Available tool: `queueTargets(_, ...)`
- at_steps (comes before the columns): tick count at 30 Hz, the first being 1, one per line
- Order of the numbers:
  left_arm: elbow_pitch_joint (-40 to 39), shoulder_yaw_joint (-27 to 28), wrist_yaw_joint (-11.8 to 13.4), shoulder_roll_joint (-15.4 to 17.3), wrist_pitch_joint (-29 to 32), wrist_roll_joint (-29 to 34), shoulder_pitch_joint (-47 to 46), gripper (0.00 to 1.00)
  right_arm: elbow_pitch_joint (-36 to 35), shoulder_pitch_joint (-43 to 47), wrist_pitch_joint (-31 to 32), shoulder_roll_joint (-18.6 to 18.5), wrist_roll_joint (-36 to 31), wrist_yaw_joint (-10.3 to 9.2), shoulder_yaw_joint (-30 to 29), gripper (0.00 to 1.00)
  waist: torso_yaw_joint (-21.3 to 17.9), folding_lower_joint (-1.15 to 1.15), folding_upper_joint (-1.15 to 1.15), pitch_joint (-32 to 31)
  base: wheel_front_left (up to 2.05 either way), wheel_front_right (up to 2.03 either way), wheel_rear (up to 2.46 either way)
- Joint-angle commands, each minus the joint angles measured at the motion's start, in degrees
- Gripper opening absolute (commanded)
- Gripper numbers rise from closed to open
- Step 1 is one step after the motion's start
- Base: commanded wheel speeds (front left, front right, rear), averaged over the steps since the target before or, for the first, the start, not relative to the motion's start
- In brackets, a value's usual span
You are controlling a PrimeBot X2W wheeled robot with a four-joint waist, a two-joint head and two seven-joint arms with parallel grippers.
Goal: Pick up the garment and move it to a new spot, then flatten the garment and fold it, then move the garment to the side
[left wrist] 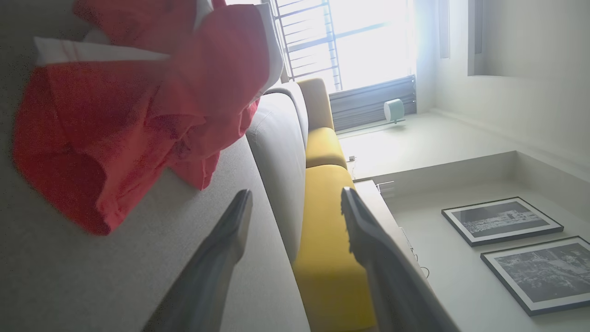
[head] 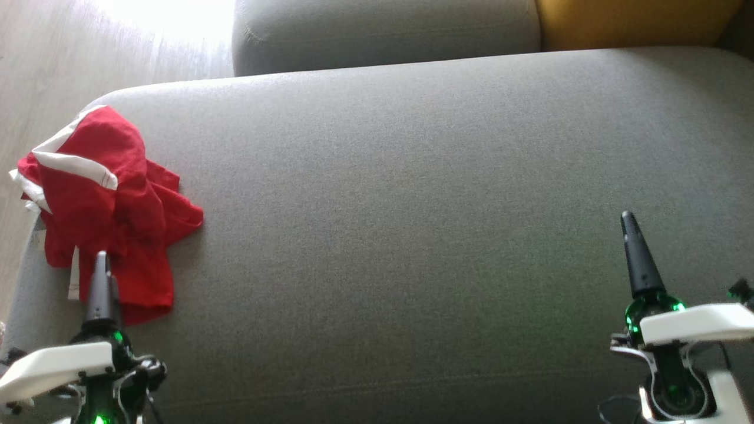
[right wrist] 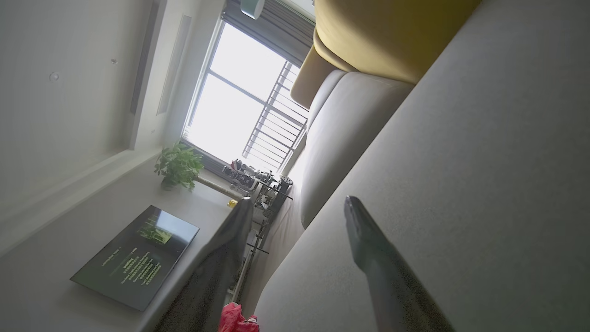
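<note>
Head view: the red garment (head: 112, 218) with white trim lies crumpled at 9 o'clock on the grey sofa seat (head: 412, 206), at its left edge. The left gripper (head: 103, 265) rises from 7 o'clock, its tip overlapping the cloth's near hem, though contact cannot be judged. The right gripper (head: 630, 224) stands at 4 o'clock, well apart from the garment. Left wrist view: the left gripper (left wrist: 295, 196) has its jaws spread and empty, and the garment (left wrist: 129, 115) sits at 10 o'clock, just beyond the near finger. Right wrist view: the right gripper (right wrist: 297, 203) likewise has its jaws released over bare cushion, and a scrap of the garment (right wrist: 235, 320) shows at 6 o'clock. By this evidence no step is complete: lifting, moving, flattening, folding and setting aside all remain.
</note>
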Motion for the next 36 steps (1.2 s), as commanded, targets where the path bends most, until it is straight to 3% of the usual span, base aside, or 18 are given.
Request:
queueTargets(1, -3.21, 1.6, 0.4, 0.7, -0.67, 1.83, -3.24, 1.0, -3.12, -3.48, -0.77, -0.31, -2.17, 0.0, 0.57, 1.0, 0.04, 0.0, 0.0, 0.03, 0.0, 0.0, 0.0)
queueTargets(7, -6.37, 2.18, 1.49, 0.74, -1.51, 5.71, -3.68, 1.0, -5.64, -4.29, -1.62, -0.35, -8.4, 0.0, 2.13, 1.0, 0.15, 0.0, 0.0, 0.09, 0.0, 0.0, 0.0)
queueTargets(22, -14.65, -0.64, 4.73, 0.88, -4.03, 22.19, -3.66, 1.0, -11.38, -5.78, -4.18, -0.45, -25.56, 0.0, 5.57, 1.0, 0.77, 0.0, 0.0, 0.42, 0.0, 0.0, 0.0)
queueTargets(31, -15.76, -4.75, 5.15, 1.21, -5.53, 36.57, -2.36, 1.0, -11.99, -5.89, -5.71, -0.52, -32.98, -0.01, 6.39, 1.0, 0.98, 0.0, 0.0, 0.42, 0.0, 0.0, 0.0)
queueTargets(36, -15.83, -8.12, 7.57, 2.99, -6.37, 44.01, -1.78, 1.0, -10.74, -5.76, -6.56, -0.55, -37.61, -0.01, 7.58, 1.0, 0.83, 0.0, 0.0, 0.36, 0.0, 0.0, 0.0)
